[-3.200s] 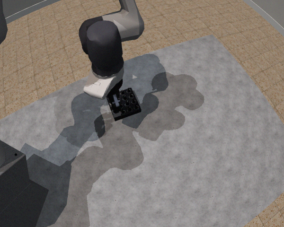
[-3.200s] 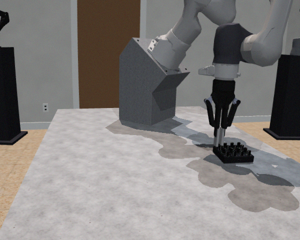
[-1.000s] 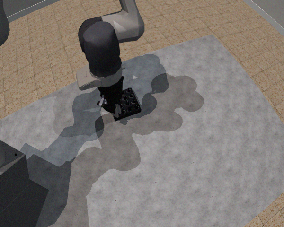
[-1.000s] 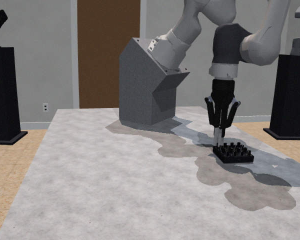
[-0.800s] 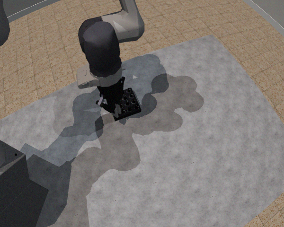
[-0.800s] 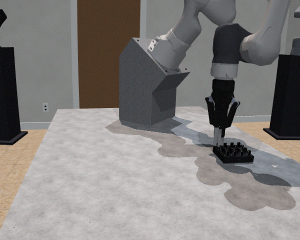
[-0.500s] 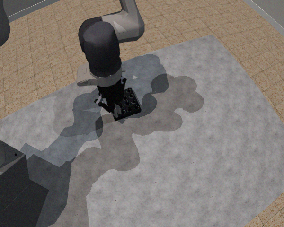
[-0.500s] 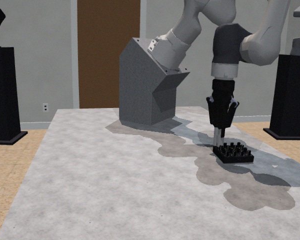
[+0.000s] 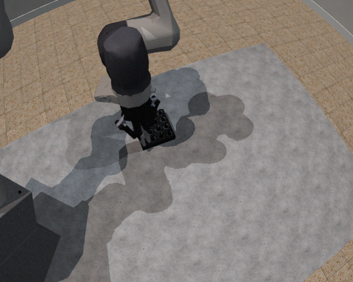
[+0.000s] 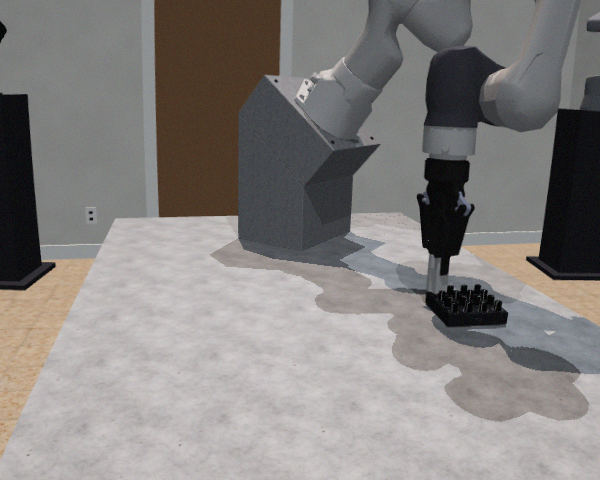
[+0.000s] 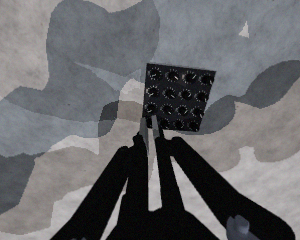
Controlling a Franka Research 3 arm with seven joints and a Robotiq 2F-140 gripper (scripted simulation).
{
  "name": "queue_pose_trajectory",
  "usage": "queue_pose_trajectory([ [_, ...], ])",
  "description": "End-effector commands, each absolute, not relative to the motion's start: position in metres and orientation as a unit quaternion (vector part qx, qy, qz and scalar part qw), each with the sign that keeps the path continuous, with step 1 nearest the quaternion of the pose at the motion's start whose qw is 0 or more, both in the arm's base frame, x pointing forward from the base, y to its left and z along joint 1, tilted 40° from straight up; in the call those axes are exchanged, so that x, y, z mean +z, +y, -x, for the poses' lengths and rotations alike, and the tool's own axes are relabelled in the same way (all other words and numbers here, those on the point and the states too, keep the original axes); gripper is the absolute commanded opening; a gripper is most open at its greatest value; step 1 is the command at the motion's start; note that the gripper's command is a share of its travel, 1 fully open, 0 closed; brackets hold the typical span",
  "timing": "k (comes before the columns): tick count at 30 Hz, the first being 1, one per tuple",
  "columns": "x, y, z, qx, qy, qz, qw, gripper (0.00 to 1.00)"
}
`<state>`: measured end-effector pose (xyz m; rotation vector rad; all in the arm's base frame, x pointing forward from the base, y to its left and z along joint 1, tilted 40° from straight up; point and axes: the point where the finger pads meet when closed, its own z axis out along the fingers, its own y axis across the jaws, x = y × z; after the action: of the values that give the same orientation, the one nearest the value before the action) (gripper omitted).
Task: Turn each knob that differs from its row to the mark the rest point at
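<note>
Evidently the knob box has been left flat on the tabletop so its knobs stand upright, within reach from above. The fingers come down over one corner, drawn nearly together; that narrow gap would suit a slim knob, and I'd judge they are on the corner knob to twist it, though I cannot tell whether they pinch it, since they hide it. Pointing straight down probably lets the wrist turn a knob without tipping the box. Neighbouring knobs crowd close, so a sideways drift could nudge one. Farther off, the arm's pedestal stands well apart, out of the way.
</note>
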<state>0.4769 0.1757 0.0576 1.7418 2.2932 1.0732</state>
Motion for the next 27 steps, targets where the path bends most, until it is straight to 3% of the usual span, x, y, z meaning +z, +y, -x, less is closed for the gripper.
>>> queue_pose_trajectory([
  [1, 0.0575, 0.1752, -0.4777, 0.344, 0.704, -0.622, -0.002, 0.05],
  [27, 0.0575, 0.1752, -0.4777, 0.342, 0.645, -0.682, -0.032, 0.05],
])
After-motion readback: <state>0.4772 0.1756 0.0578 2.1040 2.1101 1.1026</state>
